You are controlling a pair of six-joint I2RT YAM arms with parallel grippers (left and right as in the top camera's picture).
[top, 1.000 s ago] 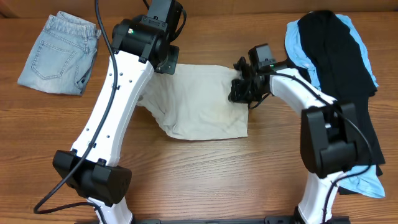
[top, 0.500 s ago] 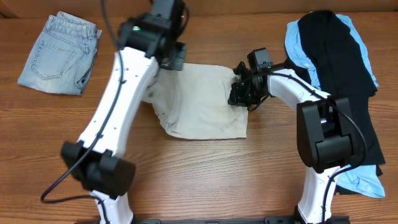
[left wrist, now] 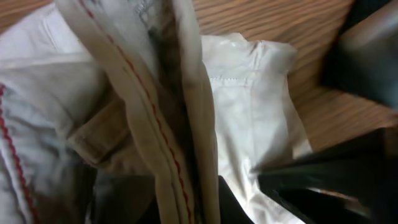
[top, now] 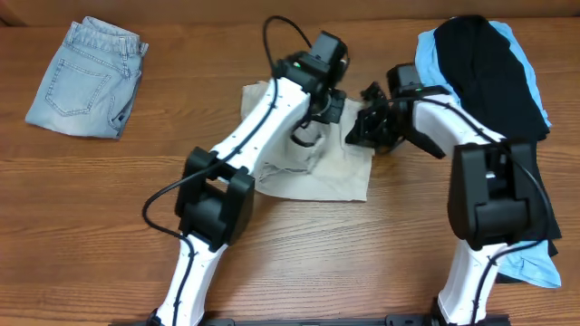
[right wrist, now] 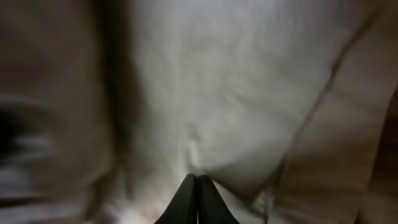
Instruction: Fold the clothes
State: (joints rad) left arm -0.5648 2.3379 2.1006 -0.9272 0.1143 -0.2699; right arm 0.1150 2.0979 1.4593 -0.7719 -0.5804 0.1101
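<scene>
The beige khaki shorts (top: 331,177) lie mid-table, their left part lifted and doubled over toward the right. My left gripper (top: 311,125) hangs above them, shut on the waistband; in the left wrist view that red-stitched band (left wrist: 163,124) runs down between my left gripper's (left wrist: 200,208) jaws. My right gripper (top: 364,127) is at the shorts' right edge, close to the left one. In the right wrist view my right gripper (right wrist: 198,182) has its tips pressed together, pinching pale cloth (right wrist: 236,93). That view is blurred.
Pale denim shorts (top: 86,77) lie folded at the far left. A black garment (top: 498,86) lies over a sky-blue one (top: 433,62) at the right, running down to the table's front right, beside the right arm.
My left gripper swept from the shorts' far left corner to the right, carrying that side over the rest. The right gripper shifted slightly right and stayed shut on the cloth.
</scene>
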